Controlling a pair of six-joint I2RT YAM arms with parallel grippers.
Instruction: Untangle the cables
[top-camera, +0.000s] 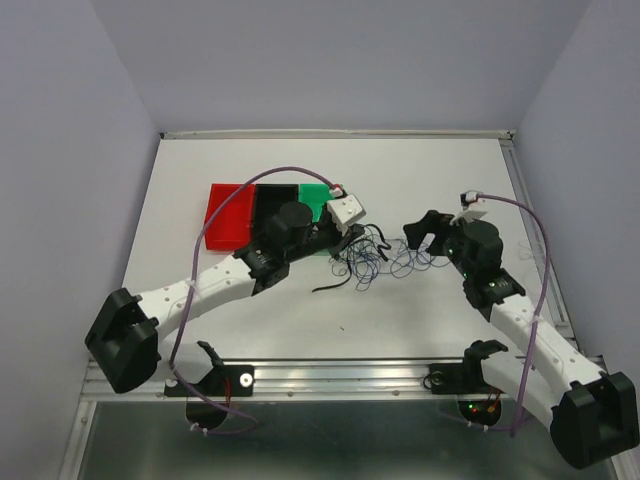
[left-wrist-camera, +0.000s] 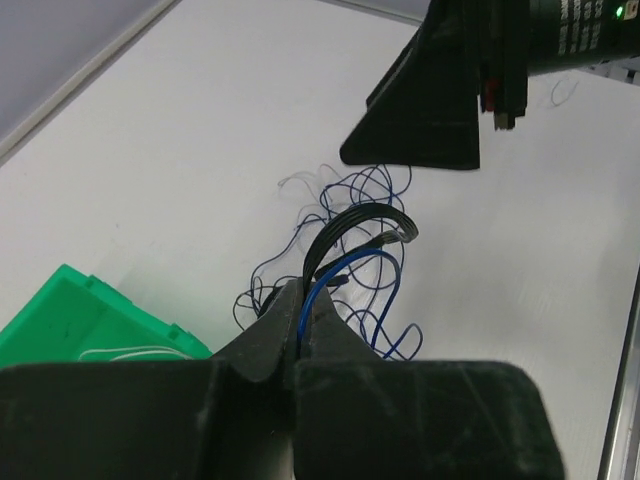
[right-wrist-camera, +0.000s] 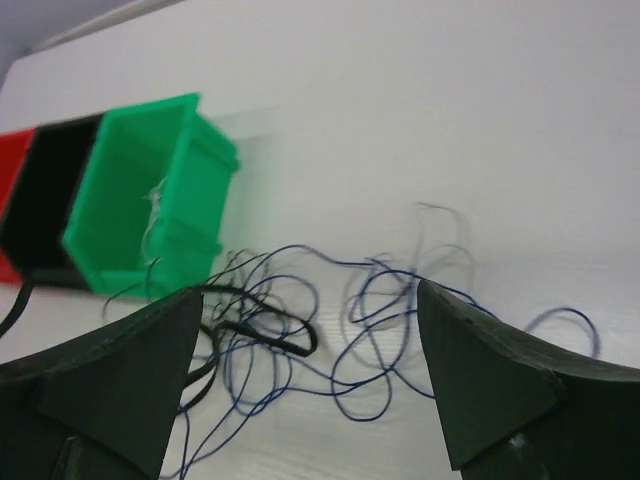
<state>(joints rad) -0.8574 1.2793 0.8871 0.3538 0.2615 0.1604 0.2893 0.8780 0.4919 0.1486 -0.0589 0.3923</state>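
The cables (top-camera: 378, 260) lie as a loose tangle of thin dark blue and black loops on the white table between my two grippers. My left gripper (top-camera: 343, 240) is shut on a blue cable and a black flat cable. In the left wrist view the jaws (left-wrist-camera: 303, 292) pinch these strands, which arch up and forward (left-wrist-camera: 362, 228). My right gripper (top-camera: 425, 233) is open and empty just right of the tangle. In the right wrist view its fingers (right-wrist-camera: 305, 310) straddle the blue loops (right-wrist-camera: 385, 300) and a thicker black cable (right-wrist-camera: 285, 342) from above.
A row of red (top-camera: 228, 215), black (top-camera: 268, 205) and green (top-camera: 316, 198) bins stands behind the left gripper. The green bin (left-wrist-camera: 70, 320) holds a thin white wire (left-wrist-camera: 130, 352). It also shows in the right wrist view (right-wrist-camera: 150, 200). A metal rail (top-camera: 330, 378) runs along the near edge.
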